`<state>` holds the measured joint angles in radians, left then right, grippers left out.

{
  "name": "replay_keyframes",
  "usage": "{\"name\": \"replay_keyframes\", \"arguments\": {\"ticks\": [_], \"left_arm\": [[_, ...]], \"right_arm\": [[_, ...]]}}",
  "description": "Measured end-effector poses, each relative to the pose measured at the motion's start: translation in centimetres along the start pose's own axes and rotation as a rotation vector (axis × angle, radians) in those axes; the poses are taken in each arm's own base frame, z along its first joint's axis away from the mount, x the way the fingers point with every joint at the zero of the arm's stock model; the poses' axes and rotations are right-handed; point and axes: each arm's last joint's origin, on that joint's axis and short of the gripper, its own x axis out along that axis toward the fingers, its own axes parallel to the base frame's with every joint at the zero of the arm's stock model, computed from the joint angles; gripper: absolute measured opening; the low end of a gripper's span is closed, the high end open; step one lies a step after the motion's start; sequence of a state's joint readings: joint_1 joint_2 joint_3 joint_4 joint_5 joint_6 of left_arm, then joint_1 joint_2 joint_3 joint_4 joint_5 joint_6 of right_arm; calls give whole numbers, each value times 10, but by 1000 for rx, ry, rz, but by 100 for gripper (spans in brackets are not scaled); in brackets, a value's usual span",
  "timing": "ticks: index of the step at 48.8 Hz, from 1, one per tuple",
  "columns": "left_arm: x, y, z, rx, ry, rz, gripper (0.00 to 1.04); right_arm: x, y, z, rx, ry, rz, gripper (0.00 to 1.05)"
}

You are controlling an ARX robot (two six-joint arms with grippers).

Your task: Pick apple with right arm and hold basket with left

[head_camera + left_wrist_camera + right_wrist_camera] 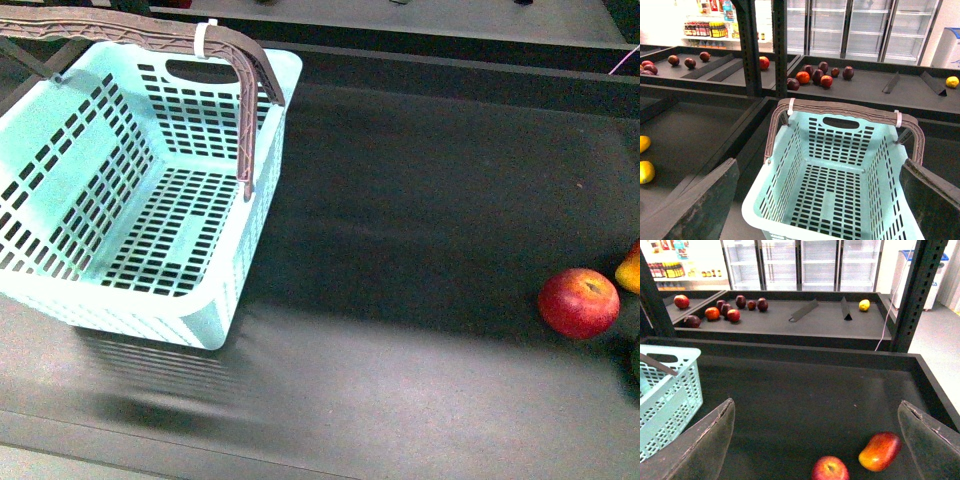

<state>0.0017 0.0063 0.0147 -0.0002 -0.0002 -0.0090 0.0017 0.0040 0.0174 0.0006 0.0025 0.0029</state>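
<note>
The round red apple (579, 302) lies on the dark shelf at the right; in the right wrist view the apple (830, 469) sits between my open right gripper's (817, 440) fingers (705, 447), still apart from them. The mint basket (70, 290) with its brown handle (250, 70) and white tie stands at the left, empty. In the left wrist view the basket (890, 165) fills the space in front of my open left gripper (822, 200), whose fingers (695, 210) stand wide at either side of it, touching nothing. Neither arm shows in the front view.
A larger yellow-orange fruit with a red blush (630, 270) lies just right of the apple, also seen as that fruit (880, 451) in the right wrist view. A dark green thing (635, 358) peeks in at the right edge. Farther shelves hold several red fruits (815, 76) and a lemon (864, 304).
</note>
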Motion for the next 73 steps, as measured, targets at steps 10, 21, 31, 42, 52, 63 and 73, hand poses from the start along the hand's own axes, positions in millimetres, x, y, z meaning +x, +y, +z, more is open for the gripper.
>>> {"name": "replay_keyframes", "arguments": {"ticks": [10,21,31,42,52,63,73], "left_arm": [[0,0,0,0,0,0,98],[0,0,0,0,0,0,98],[8,-3,4,-277,467,-260,98],[94,-4,48,-679,483,-297,98],[164,-15,21,-917,593,-193,98],[229,-19,-4,-1032,662,-42,98],[276,-15,-15,-1093,695,65,98]], "right_arm": [[0,0,0,0,0,0,96],[0,0,0,0,0,0,96],[0,0,0,0,0,3,96],[0,0,0,0,0,2,96],[0,0,0,0,0,2,96],[0,0,0,0,1,2,96],[0,0,0,0,1,2,96]]}}
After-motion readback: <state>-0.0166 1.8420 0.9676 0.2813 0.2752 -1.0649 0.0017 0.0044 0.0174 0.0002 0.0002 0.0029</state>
